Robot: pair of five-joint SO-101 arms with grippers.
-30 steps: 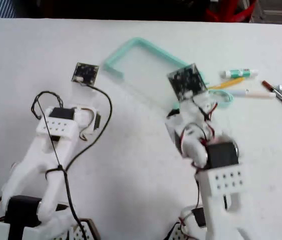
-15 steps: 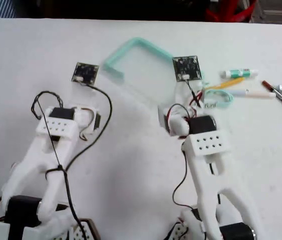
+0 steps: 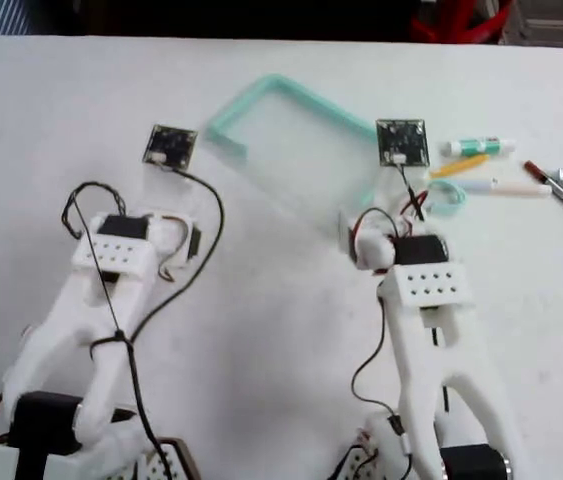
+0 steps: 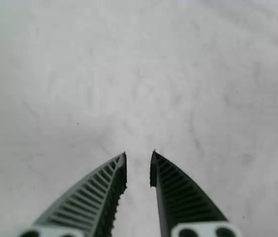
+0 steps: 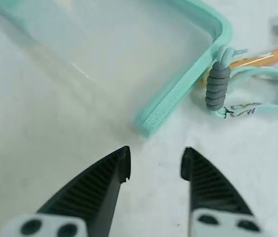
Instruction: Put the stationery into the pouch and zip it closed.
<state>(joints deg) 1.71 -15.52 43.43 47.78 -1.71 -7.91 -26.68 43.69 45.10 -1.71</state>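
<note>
My right pincer was open to a moderate gap and held nothing. It was positioned low over the tabletop, with its tips directed at the near right corner of the pouch. That corner lay just beyond the tips, apart from them. The pouch lay flat near the middle of the far edge of the tabletop, its long axis running obliquely from the far edge toward the right edge. Its grey zip pull was at the right end, beside the corner I faced. The stationery lay outside the pouch, past that end toward the far right corner of the tabletop: a yellow pencil, a green-capped stick, a white pen and a red pen. The first three lay roughly parallel to the far edge. My left pincer was open only narrowly, empty, over bare tabletop left of the pouch. By my judgement the right arm was the nearer to the stationery, so the pick fell to it.
</note>
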